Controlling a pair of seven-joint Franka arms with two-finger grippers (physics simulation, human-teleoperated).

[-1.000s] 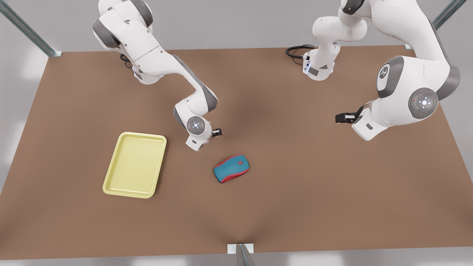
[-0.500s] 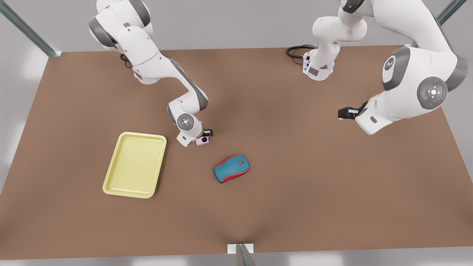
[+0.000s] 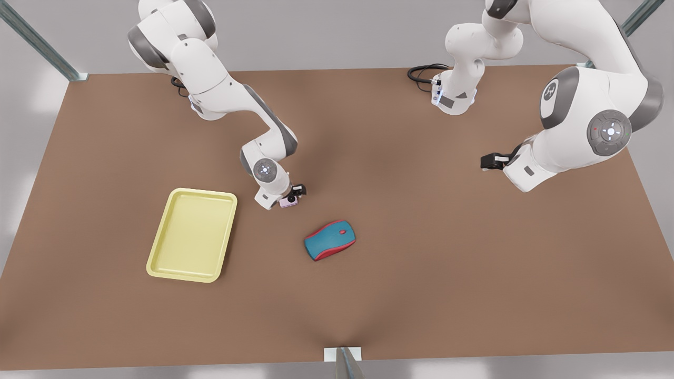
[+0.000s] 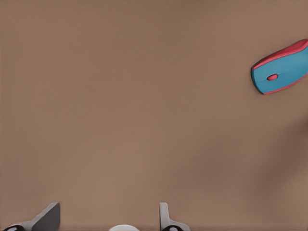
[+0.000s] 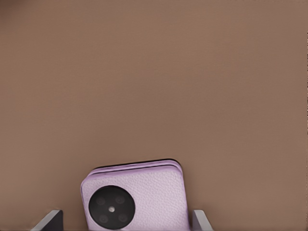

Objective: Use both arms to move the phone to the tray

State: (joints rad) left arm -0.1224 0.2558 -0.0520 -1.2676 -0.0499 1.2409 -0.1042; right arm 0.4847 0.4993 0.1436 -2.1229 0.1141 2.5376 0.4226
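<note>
Nearest the camera, a teal-and-red mouse (image 3: 330, 240) lies loose on the brown worktop (image 3: 421, 273), with the pale yellow tray (image 3: 192, 234) well apart toward the front view's left. Just beyond the mouse, the right gripper (image 3: 293, 197) stands over the pale-pink phone (image 3: 288, 201), which sits on the worktop near the tray's far corner; in the right wrist view the phone (image 5: 135, 198) lies between the spread fingers (image 5: 49, 221), which flank it without visibly pressing its sides. Farther back, at the front view's right, the left gripper (image 3: 487, 161) hovers above bare worktop and waits, its fingers (image 4: 48, 217) parted and holding nothing, the mouse (image 4: 280, 73) off in the distance. Closing well on the phone likely means centring it between the fingers, squeezing across its two flat edges, and lifting straight up before swinging toward the tray, so the thin body does not twist or slip and the mouse goes undisturbed.
</note>
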